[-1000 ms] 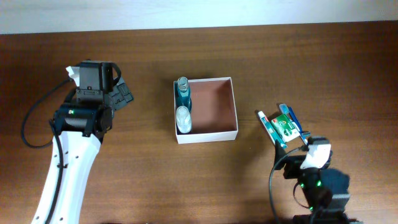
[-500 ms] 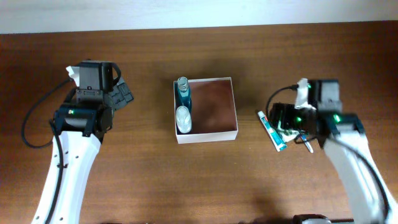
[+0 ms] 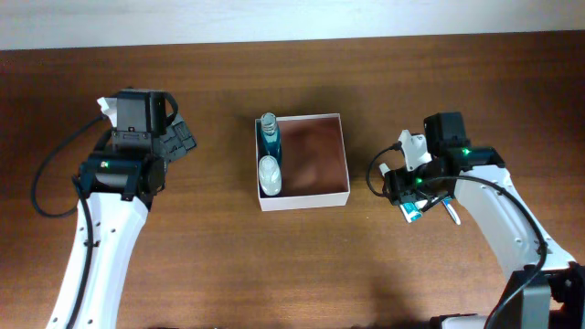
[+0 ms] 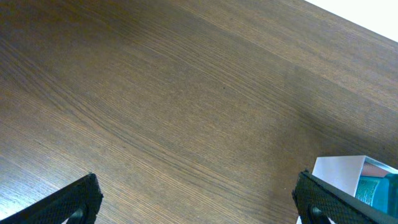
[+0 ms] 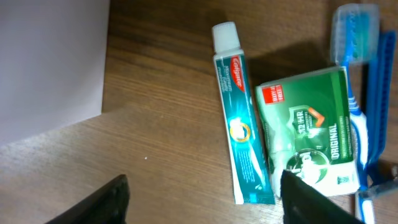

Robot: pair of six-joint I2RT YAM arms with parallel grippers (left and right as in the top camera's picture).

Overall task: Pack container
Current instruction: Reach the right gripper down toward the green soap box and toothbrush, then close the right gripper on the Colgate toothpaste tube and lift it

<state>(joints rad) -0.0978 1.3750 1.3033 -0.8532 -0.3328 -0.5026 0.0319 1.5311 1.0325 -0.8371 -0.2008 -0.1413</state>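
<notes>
The container, a white-walled square box with a reddish-brown inside, sits mid-table. A blue bottle and a white bottle lie along its left wall. My right gripper is open and empty, low over a teal toothpaste tube and a green soap box. A blue toothbrush lies right of the box. In the right wrist view my fingers straddle the tube's end. My left gripper is open and empty, left of the container.
The container's white wall fills the upper left of the right wrist view. Its corner and the blue bottle show at the lower right of the left wrist view, where my left fingers hang over bare wood.
My right arm has swung up from the table's front edge to above the toothpaste and soap box, then shifted slightly left. The left arm and the container have not moved.
</notes>
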